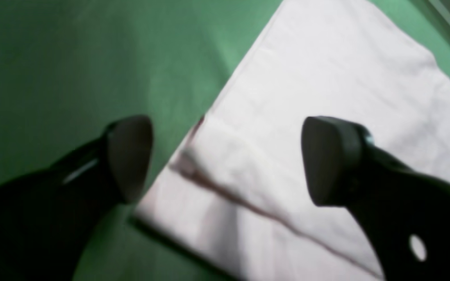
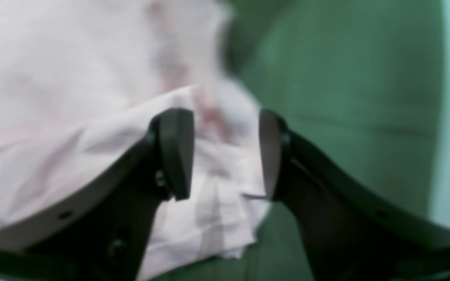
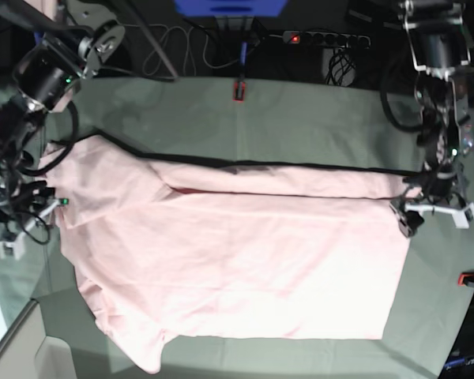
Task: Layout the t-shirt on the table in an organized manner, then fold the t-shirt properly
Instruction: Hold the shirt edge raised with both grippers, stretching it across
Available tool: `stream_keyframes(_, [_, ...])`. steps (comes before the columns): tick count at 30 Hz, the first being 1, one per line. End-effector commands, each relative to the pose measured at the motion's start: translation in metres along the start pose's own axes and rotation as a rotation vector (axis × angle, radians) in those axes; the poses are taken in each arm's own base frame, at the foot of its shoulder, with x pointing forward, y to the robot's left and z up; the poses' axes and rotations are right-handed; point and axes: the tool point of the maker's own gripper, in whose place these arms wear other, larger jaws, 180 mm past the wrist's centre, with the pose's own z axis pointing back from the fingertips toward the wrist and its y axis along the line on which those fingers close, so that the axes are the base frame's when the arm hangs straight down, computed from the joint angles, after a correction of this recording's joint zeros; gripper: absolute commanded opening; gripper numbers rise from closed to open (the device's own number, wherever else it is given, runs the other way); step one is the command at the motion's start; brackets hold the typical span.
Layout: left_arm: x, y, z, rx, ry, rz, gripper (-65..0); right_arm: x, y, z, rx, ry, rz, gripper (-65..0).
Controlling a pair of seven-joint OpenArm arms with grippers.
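Observation:
The pale pink t-shirt (image 3: 237,260) lies spread across the table (image 3: 300,118), its far long edge folded over onto itself. No lettering shows. My left gripper (image 3: 411,212) hangs over the shirt's right end. In the left wrist view this gripper (image 1: 225,160) is open wide above a hemmed corner of the t-shirt (image 1: 326,70), with nothing between the fingers (image 1: 129,156). My right gripper (image 3: 51,207) is at the shirt's left end by a sleeve. Seen from the right wrist, its fingers (image 2: 176,152) stand apart over rumpled t-shirt (image 2: 53,78) cloth, and the right gripper (image 2: 225,154) is open.
A red clamp (image 3: 238,91) sits at the table's far edge and another (image 3: 472,278) at the right edge. A power strip (image 3: 324,38) and cables lie beyond the far edge. Green table cloth (image 1: 72,58) borders the shirt on all sides.

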Motion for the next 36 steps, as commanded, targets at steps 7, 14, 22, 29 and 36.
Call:
stream_keyframes(7, [-0.018, 0.019, 0.013, 0.026, 0.022, -0.018, -5.3, -0.015, -0.024, 0.036, -0.102, -0.044, -0.014, -33.5])
stream_keyframes(14, [-0.033, 0.031, 0.012, 0.056, 0.061, -0.018, -5.5, -0.045, -0.025, 0.049, -0.124, 0.007, 0.005, -33.6])
stream_keyframes(22, [-0.040, 0.040, 0.003, 0.085, 0.090, 0.000, -10.8, -0.058, -0.027, 0.058, -0.140, 0.031, 0.025, -33.7])
stream_keyframes(29, [-0.045, 0.044, 0.003, 0.095, 0.104, 0.005, -46.2, -0.068, -0.046, 0.066, -0.187, 0.039, -0.022, -33.7])
stream_keyframes(36, [-0.046, 0.045, 0.003, 0.097, 0.106, 0.006, -65.0, -0.090, -0.044, 0.069, -0.181, 0.091, -0.011, -33.1])
